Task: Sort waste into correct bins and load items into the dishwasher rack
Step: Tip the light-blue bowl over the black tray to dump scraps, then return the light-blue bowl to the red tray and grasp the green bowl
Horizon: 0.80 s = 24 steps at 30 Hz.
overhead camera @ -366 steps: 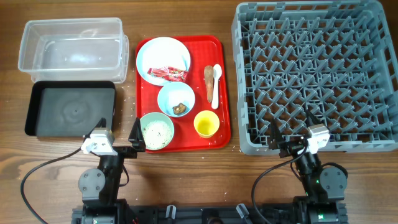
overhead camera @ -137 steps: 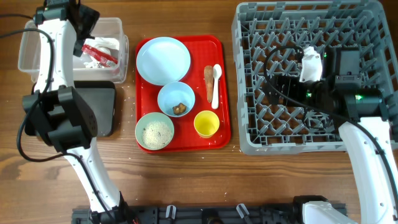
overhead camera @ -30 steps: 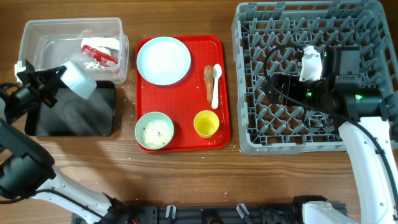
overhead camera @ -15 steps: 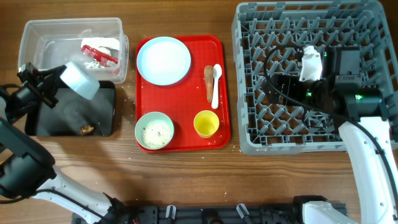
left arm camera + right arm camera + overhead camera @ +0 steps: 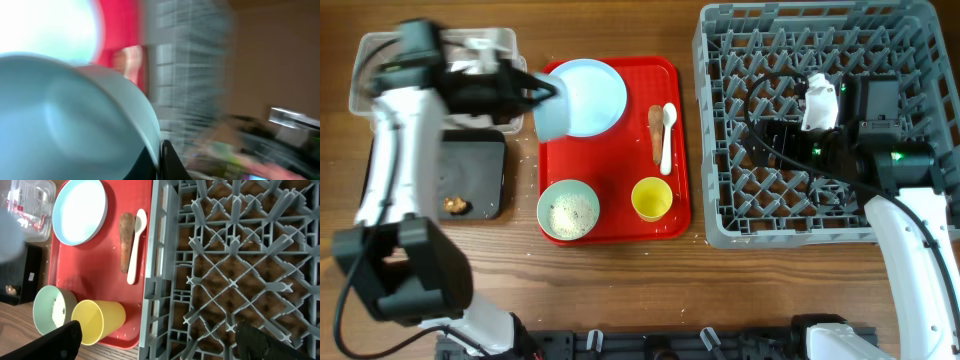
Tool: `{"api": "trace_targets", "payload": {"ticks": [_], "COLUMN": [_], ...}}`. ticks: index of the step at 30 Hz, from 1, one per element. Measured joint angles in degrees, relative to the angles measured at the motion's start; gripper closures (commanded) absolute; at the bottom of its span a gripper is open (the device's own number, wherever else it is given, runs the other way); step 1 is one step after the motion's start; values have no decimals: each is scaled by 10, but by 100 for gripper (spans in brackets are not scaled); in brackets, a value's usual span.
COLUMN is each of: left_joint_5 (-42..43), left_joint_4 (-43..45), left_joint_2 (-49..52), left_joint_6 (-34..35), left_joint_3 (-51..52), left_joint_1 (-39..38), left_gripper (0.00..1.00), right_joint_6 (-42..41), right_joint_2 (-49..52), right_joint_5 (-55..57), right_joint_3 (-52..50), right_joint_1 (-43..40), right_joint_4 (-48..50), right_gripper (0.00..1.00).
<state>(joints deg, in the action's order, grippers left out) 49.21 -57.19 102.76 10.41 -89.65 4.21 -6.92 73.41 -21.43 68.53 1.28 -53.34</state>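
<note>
Your left claw (image 5: 533,95) is clamped on the rim of a pale blue-green bowl (image 5: 552,115) and holds it in the air, tilted, above the left edge of the red tray (image 5: 620,170). From overhead the bowl overlaps the left rim of the pale blue plate (image 5: 595,90). The left wrist view is badly smeared; you can make out the bowl's curved side at the lower left, dark fingertips at its rim, and the plate, red tray and rack beyond.

Your right claw (image 5: 157,330) is spread wide and holds nothing. It hangs over the left side of the dishwasher rack (image 5: 860,60), whose pegs carry nothing.

On the red tray:
- the plate lies at the back
- the brown carrot-like stick (image 5: 655,122) and the white spoon (image 5: 666,140) lie side by side to the right of the plate
- the second bowl (image 5: 544,205) sits at the front left with rice grains (image 5: 570,212) in it
- the yellow cup (image 5: 652,198) stands just to that bowl's right

The black tray (image 5: 480,165) sits on the tabletop (image 5: 620,290) left of the red tray, with the small brown lump (image 5: 453,204) near its front edge. Behind it is the clear tub (image 5: 47,190); the red-and-white wrapper (image 5: 20,204) lies inside it, seen from the right wrist view.
</note>
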Motion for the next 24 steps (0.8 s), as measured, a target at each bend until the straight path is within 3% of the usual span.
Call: {"api": "trace_targets", "payload": {"ticks": [4,8,15,19,24], "left_joint_5": [-266,-420,-578,-617,-625], "left_joint_4": [7,11,12,22,22], "left_joint_2": [15,48,104,110,110], "left_joint_6": [66,90,128,140,148], "left_joint_3": [0,0,0,0,0], "left_joint_1": [-150,-268,-362,-363,-363], "left_gripper": [96,96,96,67,64], "right_joint_6": [0,0,0,0,0], "right_joint_2": [0,0,0,0,0], "right_joint_5": [0,0,0,0,0], "right_joint_3": [0,0,0,0,0], "right_joint_1": [0,0,0,0,0], "right_joint_4": [0,0,0,0,0], "right_gripper": [0,0,0,0,0]}}
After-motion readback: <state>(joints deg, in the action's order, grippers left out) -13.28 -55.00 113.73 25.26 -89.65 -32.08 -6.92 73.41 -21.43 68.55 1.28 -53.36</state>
